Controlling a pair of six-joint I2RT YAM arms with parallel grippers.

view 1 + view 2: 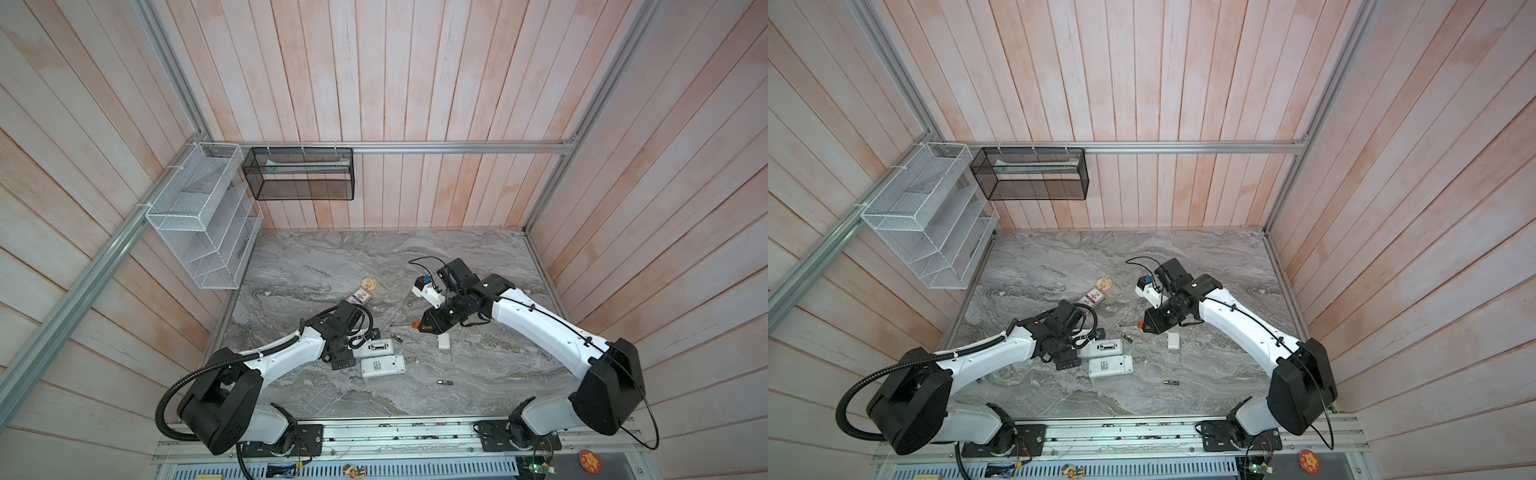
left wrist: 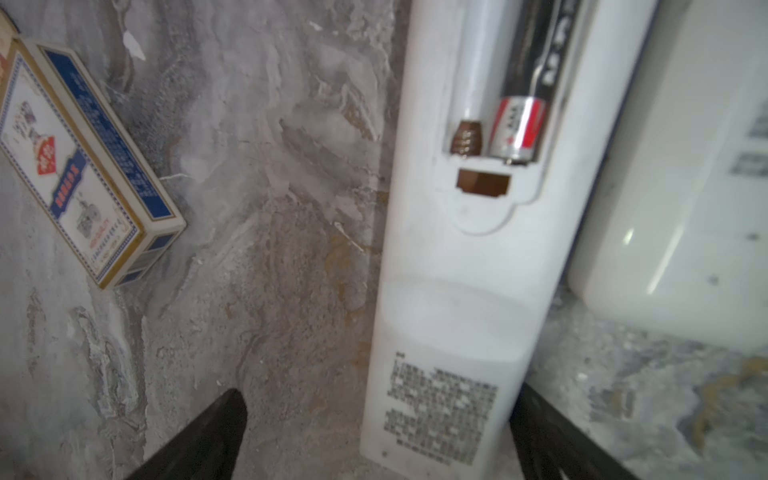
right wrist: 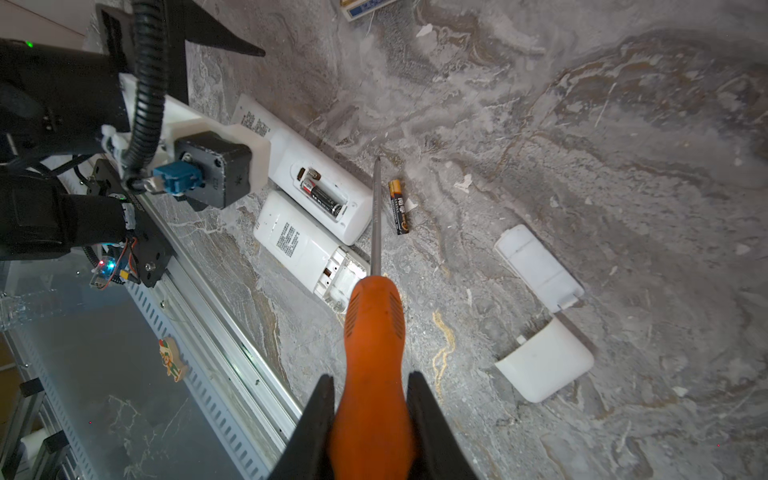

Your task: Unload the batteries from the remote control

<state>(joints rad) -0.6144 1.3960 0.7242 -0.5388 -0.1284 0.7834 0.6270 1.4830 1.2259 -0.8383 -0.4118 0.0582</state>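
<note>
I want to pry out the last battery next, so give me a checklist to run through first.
1. Cover off the remote: ok, compartment open.
2. The battery exposed: ok, it lies in one slot; the other is empty.
3. The screwdriver gripped by the right pincer: ok.
4. The left pincer steadying the remote: not ok, it stands open around the remote's end.
5. Screwdriver tip at the battery: not ok, it points past the remote, beside a loose battery.

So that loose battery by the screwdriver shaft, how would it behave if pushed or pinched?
The battery is a smooth cylinder lying on its side on the table, so a sideways nudge would probably roll it. Its glossy wrap may slip in a pinch. It looks rigid and, being tiny, likely light.
</note>
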